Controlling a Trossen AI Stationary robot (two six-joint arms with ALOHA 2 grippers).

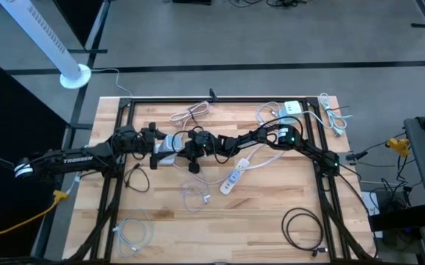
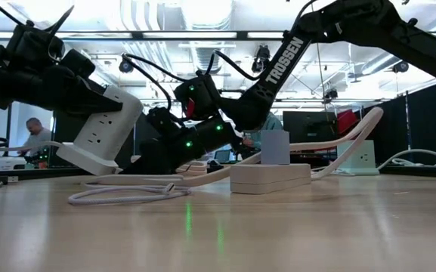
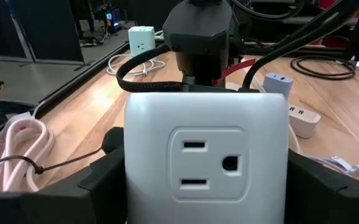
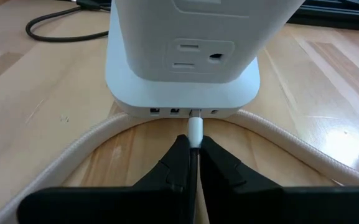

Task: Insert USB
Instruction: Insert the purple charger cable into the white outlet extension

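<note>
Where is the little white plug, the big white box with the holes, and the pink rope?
USB plug (image 4: pixel 195 132), right wrist view: its white body, pinched in the shut right gripper (image 4: pixel 194 152).
Outlet cube (image 3: pixel 205 158), left wrist view: its front face, beside the socket.
Pink cable bundle (image 3: pixel 18 146), left wrist view: its coiled loops.

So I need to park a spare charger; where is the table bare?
Bare wood lies along the near edge between the white cable and the black coiled cable. The middle is crowded: both grippers meet at the power cube, with the power strip alongside.
</note>
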